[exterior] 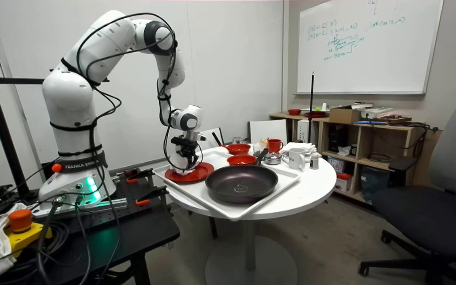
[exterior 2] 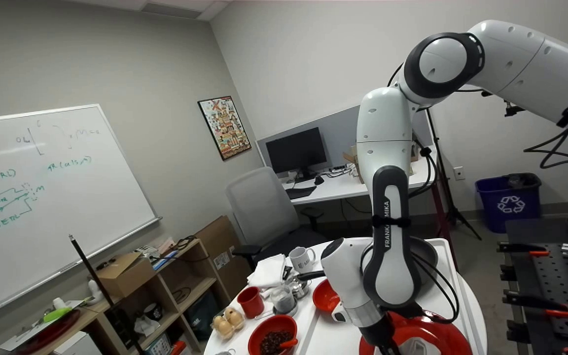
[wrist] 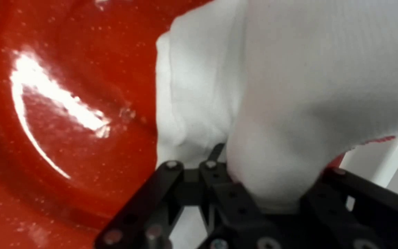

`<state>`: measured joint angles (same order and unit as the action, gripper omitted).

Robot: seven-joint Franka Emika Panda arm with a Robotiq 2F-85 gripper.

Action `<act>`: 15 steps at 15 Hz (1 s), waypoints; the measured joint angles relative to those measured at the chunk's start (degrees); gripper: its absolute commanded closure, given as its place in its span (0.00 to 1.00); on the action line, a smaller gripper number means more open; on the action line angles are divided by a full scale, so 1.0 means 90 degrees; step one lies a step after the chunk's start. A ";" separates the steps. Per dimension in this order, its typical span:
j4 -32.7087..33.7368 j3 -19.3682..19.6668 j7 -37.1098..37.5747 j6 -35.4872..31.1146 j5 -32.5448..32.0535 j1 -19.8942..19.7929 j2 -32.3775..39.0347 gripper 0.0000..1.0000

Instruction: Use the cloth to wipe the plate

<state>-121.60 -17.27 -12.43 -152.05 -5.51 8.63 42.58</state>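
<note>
One-handed, clamps a white cloth in the gripper, holding it against the red plate. Has that plate on the white tray, by the edge of the table nearest the arm's base, beside the black pan.

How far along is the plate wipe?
Done: the white cloth is gripped and on the red plate. In hand: the gripper holds it bunched over one side of the plate; whether strokes have begun, these pictures can't show. Left, probably: wiping the uncovered part, where pale spots show (residue or glare, I can't tell), then lifting the cloth away.
</note>
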 measured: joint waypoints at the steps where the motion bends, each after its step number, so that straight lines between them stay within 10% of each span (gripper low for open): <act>1: -0.0091 0.0075 0.0105 -0.0007 0.0000 0.0009 -0.0067 0.89; 15: -0.1186 0.0487 0.0765 0.0057 0.0193 -0.0050 -0.0637 0.89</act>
<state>-132.27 -12.89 -5.54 -151.54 -3.77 8.18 36.85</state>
